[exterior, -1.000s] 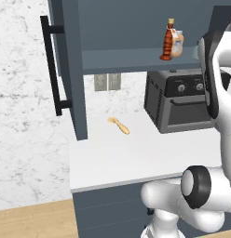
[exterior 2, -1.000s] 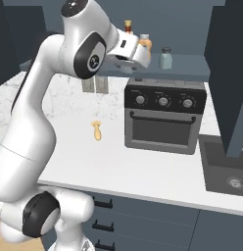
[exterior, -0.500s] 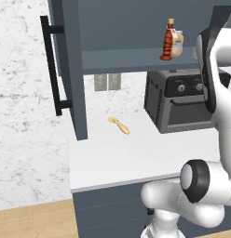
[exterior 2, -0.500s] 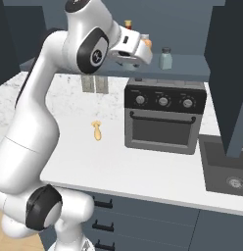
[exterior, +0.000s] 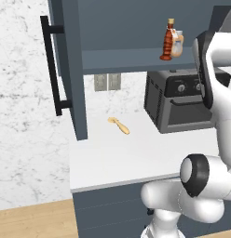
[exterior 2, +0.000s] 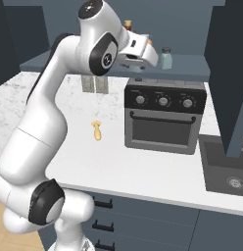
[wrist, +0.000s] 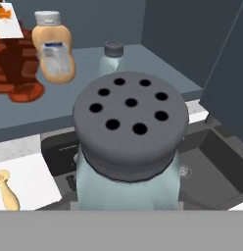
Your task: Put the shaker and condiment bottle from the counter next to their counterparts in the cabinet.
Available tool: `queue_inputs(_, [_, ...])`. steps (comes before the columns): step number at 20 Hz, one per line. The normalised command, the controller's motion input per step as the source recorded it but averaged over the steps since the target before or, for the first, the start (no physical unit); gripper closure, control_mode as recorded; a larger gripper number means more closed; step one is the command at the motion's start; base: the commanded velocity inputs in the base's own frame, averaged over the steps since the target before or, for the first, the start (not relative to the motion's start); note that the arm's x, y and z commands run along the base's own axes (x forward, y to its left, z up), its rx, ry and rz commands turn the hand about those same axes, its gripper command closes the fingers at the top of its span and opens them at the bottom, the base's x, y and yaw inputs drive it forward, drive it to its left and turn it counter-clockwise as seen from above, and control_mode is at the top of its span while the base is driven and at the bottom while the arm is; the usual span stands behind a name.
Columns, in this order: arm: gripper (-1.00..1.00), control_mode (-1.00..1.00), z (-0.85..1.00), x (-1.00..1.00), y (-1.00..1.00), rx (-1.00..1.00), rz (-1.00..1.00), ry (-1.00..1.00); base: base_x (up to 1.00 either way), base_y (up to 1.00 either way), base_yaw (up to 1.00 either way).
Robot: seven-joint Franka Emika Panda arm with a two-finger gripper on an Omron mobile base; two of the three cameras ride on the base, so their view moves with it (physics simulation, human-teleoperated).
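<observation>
— Above the toaster oven [exterior 2: 165, 117], up at shelf height. Is that where the gripper [exterior 2: 144, 53] is now?

— Yes. It has crept a little higher and nearer the cabinet [exterior: 136, 28] over the last second, and it now sits over the oven's left half. The base has not driven, because the oven looks the same in both base views.

— Is it carrying anything?

— The shaker [wrist: 129, 127]. In the hand view its grey holed cap looms right in front of the camera, with the oven's top and the sink below it. It hangs in mid-air over the oven, so I take it the gripper is closed on it, though the shaker's body hides the finger tips.

— And the condiment bottle [exterior: 169, 41]?

— Already on the shelf above the oven's left end. It stands upright just beside the pale orange bottle [exterior: 178, 42], so that half of the job looks finished.

— So only the shaker is left?

— I'd say so. Its twin, the shelf shaker [exterior 2: 166, 58], stands on the shelf above the oven's middle, a little right of where the gripper hangs. The small rise tells me the carry is nearly over and the placing comes next.

— Any worry?

— The two bottles stand near its path, so a sideways swing could clip them. The counter [exterior: 131, 153] left of the oven holds just a small wooden utensil [exterior: 119, 126].
</observation>
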Motion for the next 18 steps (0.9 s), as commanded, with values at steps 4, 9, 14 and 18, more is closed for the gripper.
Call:
queue_inputs(4, [1.0, -1.0, -0.08, 0.07, -0.17, 0.0, 0.0, 0.0, 0.0, 0.0, 0.0])
queue_inputs(9, [1.0, -1.0, -0.08, 0.18, -0.22, 0.0, 0.0, 0.0, 0.0, 0.0, 0.0])
queue_inputs(14, [1.0, -1.0, 0.0, 0.3, -0.21, 0.0, 0.0, 0.0, 0.0, 0.0, 0.0])
queue_inputs(18, [1.0, -1.0, 0.0, 0.29, -0.19, 0.0, 0.0, 0.0, 0.0, 0.0, 0.0])
